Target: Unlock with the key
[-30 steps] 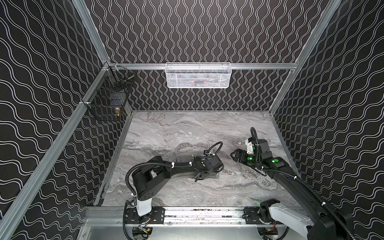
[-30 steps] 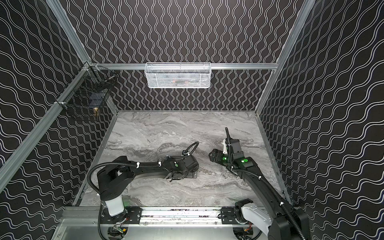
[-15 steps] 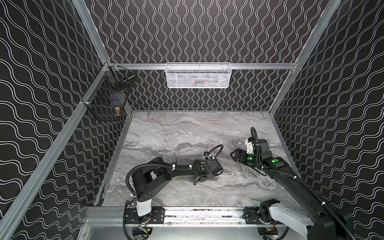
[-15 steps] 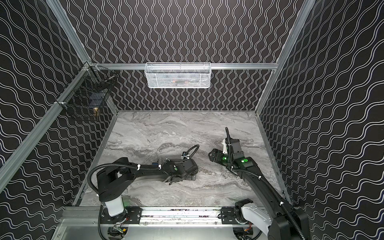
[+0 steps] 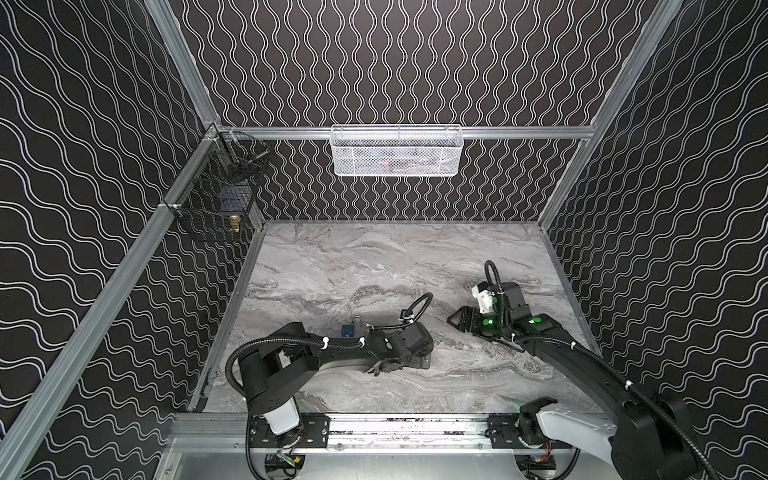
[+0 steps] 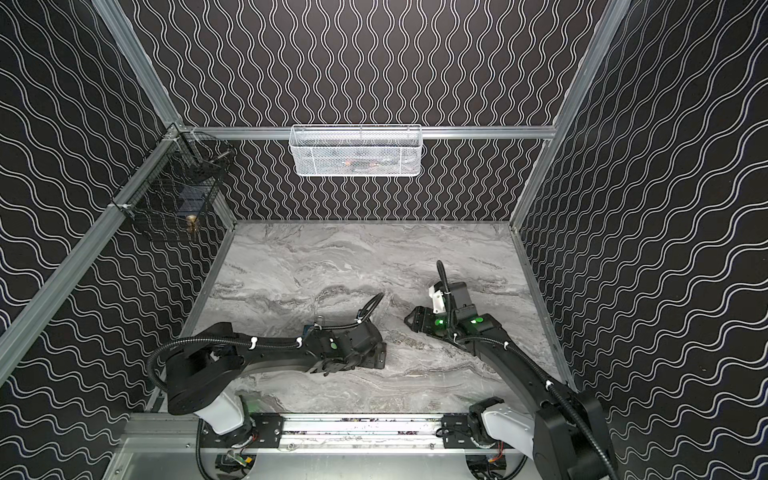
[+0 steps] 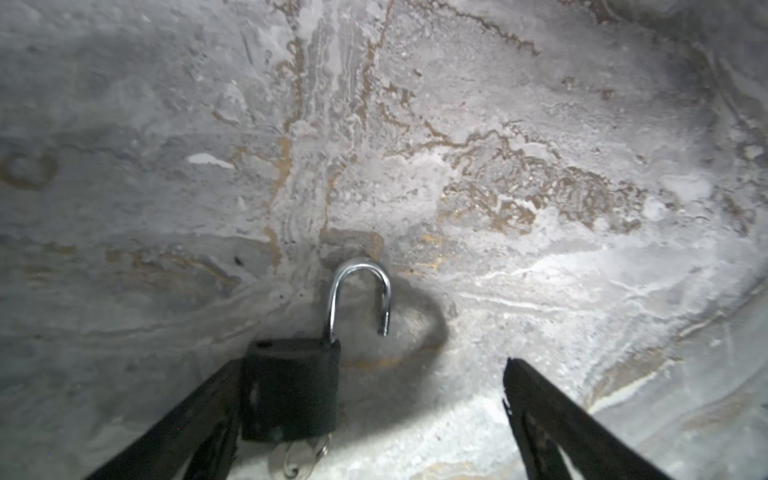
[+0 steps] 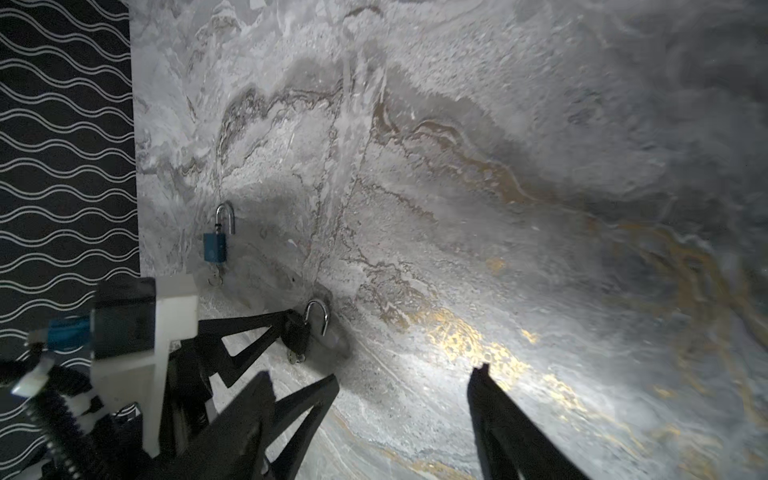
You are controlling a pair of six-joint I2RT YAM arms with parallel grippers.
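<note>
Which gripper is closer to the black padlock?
Left. The left gripper straddles the black padlock, open, with the lock's body against one jaw; the right gripper is open off to the side, well apart from it.

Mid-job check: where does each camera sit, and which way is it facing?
Top views: high at the front, looking down on the table; left arm and right arm show.
Left wrist: low behind the left gripper, facing the black padlock; its open jaws show.
Right wrist: behind the right gripper, facing the left gripper; its jaws show.
Shared: both wrist views show the black padlock.
</note>
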